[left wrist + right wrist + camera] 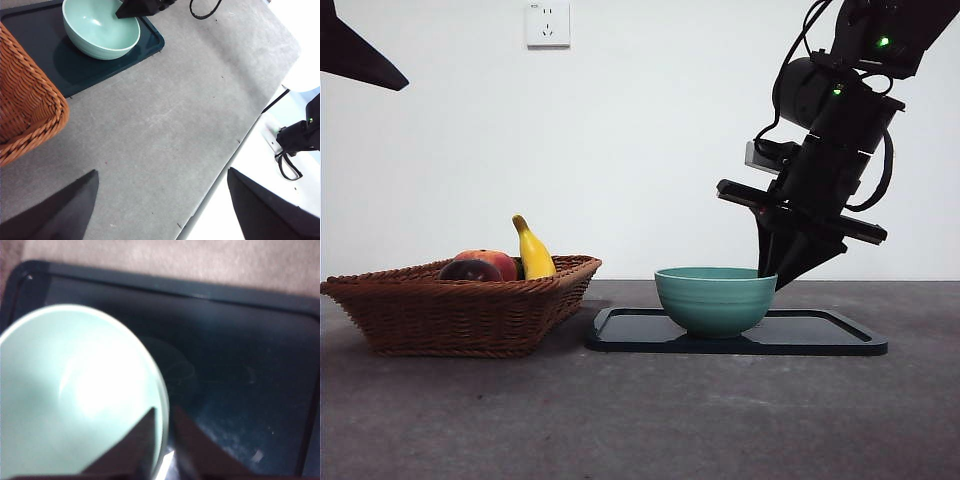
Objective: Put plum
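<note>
The right gripper (163, 440) sits at the green bowl's (715, 298) rim, its jaws nearly closed with one inside and one outside the wall, apparently pinching it, though that wrist view is blurred; a lift or drag from here could tip the bowl or skid it off the dark tray's (820, 335) low lip. Hardly any table lies between tray and wicker basket (460, 310), where the plum (470, 270) rests beside the red fruit (492, 262) and banana (533, 252), while the left gripper (160, 210) hangs with jaws spread wide, empty, over bare table.
</note>
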